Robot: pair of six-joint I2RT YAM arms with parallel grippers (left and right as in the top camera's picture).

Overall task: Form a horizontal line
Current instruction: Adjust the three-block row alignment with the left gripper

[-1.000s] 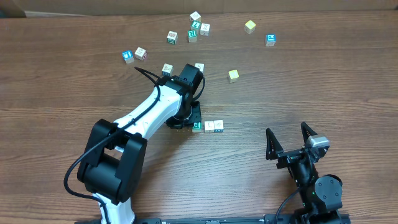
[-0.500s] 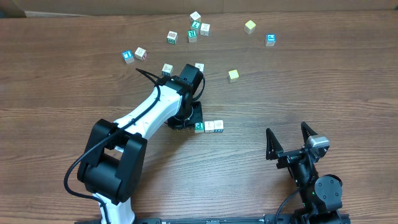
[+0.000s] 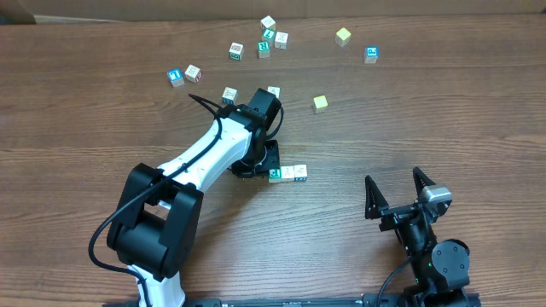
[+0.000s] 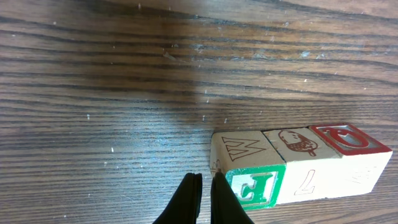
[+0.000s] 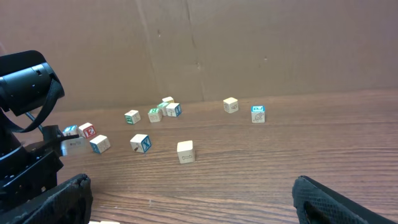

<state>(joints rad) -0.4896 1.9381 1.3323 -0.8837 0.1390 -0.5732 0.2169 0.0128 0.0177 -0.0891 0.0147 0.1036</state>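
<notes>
ok so the horizontal line [image 3: 287, 173] sits roughly in the middle of the table [image 3: 444, 111] and runs left-right in the overhead view. The left wrist cam shows it best: the row [image 4: 298, 168] is three cubes touching side to side. The end cube [image 4: 249, 177] nearest the pincer has an M on top and a green F on the front. The middle cube [image 4: 303, 163] has an acorn on top and a T on the front, and the far cube [image 4: 351, 152] has a red O on top

The left arm [image 3: 209, 149] reaches out over the table, with the left pincer [image 3: 265, 169] down at the left end of the row. It's closed and holds nothing. The fingers [image 4: 186, 199] are squeezed together with only a sliver between them. The tips are right at the bottom corner of the end cube and look like they're touching it, but I can't say for sure

The right pincer [image 3: 397, 194] is at the near right side of the table, well apart from the row. It's wide open and empty, and in its own cam the fingers [image 5: 65, 199] sit way out in the bottom corners

There are loose cubes all over the far half:
- a little cluster [image 3: 268, 38] at the far edge
- a yellowish one [image 3: 343, 36] and a blue-print one [image 3: 371, 55] to its right
- a pair [image 3: 183, 75] off to the left
- two singles [image 3: 229, 94] just past the left arm's wrist
- another yellowish cube [image 3: 320, 103] on its own between the cluster and the row
</notes>
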